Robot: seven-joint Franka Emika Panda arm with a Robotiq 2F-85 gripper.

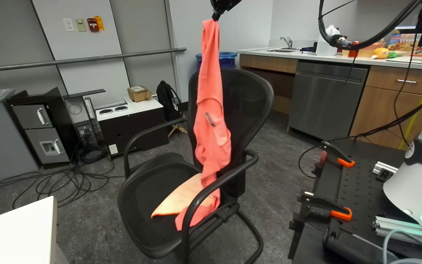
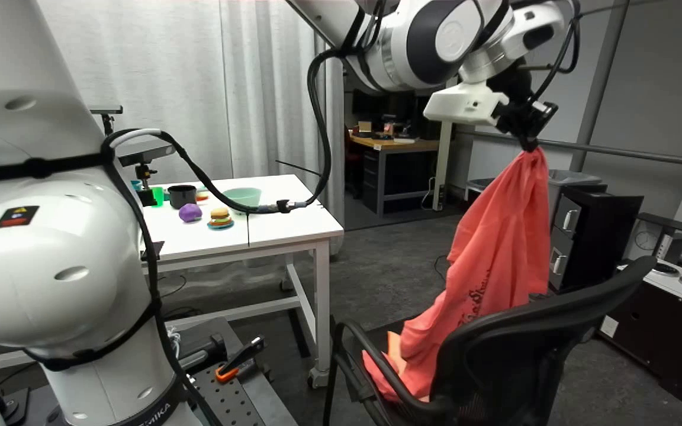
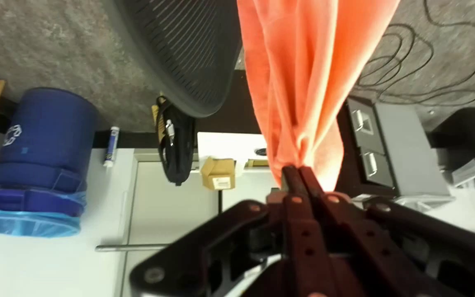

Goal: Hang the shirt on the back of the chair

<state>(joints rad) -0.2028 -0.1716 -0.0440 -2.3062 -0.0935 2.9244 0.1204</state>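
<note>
I have my black two-fingered gripper (image 3: 298,170) pinched tight on the limp salmon-red cloth shirt (image 1: 213,139) — mid-frame in an exterior view, trailing down onto the black mesh-backed office chair (image 1: 249,101).

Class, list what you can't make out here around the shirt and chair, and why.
Lettering on the shirt: too creased to read in an exterior view.
The shirt's pinched part: covered by the hand in the wrist view.
Chair: cut off low down by the bottom edge in both exterior views.
Orange-tan piece: partly under the shirt in an exterior view; joined or separate, unclear.
</note>
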